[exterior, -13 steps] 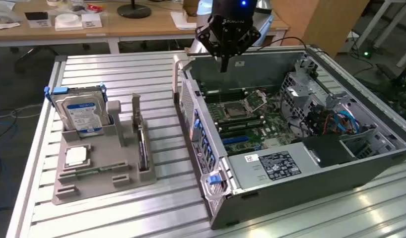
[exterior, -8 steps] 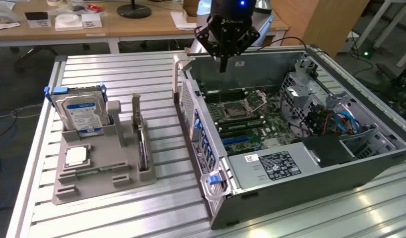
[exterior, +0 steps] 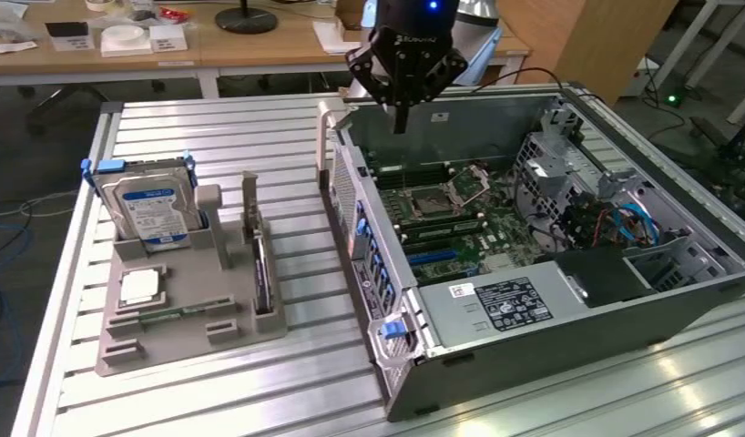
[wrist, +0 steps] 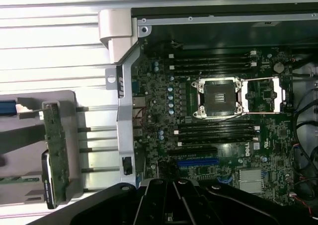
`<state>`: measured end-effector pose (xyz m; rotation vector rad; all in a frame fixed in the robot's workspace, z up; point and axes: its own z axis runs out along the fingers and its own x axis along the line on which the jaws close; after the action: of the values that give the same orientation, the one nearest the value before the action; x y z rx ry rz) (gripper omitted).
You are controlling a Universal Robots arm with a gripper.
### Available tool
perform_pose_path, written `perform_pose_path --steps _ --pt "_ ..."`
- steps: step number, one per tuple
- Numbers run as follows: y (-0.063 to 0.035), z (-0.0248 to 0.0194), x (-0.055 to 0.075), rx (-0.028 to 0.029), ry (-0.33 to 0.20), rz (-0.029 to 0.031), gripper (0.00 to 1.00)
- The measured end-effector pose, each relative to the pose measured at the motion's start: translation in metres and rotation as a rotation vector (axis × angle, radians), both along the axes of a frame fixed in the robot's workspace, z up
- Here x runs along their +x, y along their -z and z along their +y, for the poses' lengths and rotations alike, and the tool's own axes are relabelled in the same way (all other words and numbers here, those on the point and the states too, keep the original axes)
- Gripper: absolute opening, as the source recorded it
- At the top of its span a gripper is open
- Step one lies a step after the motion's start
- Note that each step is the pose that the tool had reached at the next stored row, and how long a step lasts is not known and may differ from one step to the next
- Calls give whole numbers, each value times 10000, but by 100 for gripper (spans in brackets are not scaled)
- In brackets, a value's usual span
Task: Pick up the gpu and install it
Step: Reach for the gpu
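Worktop (exterior: 202, 137) carries the open PC case (exterior: 531, 355), right half of the exterior view. Grey holder (exterior: 178, 319) is lower left, with the gpu (exterior: 262, 273) standing on edge in its right-hand slot. My jaws are together and empty, top centre, above the inside of the case.

Gpu (exterior: 262, 273) upright in holder (exterior: 190, 319), exterior view's left of case (exterior: 567, 350).

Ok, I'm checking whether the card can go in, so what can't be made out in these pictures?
Exterior view: the gpu stands edge-on in the grey holder, so its faces and connector edge are hidden.
Wrist view: the gripper covers the motherboard past the blue slot.
Exterior view: the power supply label is too small to read.
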<state>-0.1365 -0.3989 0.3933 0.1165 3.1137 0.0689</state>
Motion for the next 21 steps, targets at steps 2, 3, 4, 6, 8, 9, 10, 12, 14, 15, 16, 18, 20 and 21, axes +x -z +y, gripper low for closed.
perform_pose_path --steps 2,3,4,6,8,9,10,12,14,15,16,18,20,21 --pt "0 0 -29 0 0 0 11" --pt "0 0 -44 -1 1 0 11" --pt "0 0 -59 -1 1 0 11" --pt "0 0 -91 0 1 0 11" --pt "0 0 -120 0 1 0 11" --pt "0 0 -133 0 1 0 11" --pt "0 0 -146 0 1 0 11" --pt "-1 0 -174 -1 0 0 11" --pt "0 0 -201 -1 1 0 11" --pt "0 0 -216 0 1 0 11" --pt "0 0 -230 0 1 0 11" --pt "0 0 -261 0 1 0 11" --pt "0 0 -289 0 1 0 11" --pt "0 0 -303 0 0 0 11"
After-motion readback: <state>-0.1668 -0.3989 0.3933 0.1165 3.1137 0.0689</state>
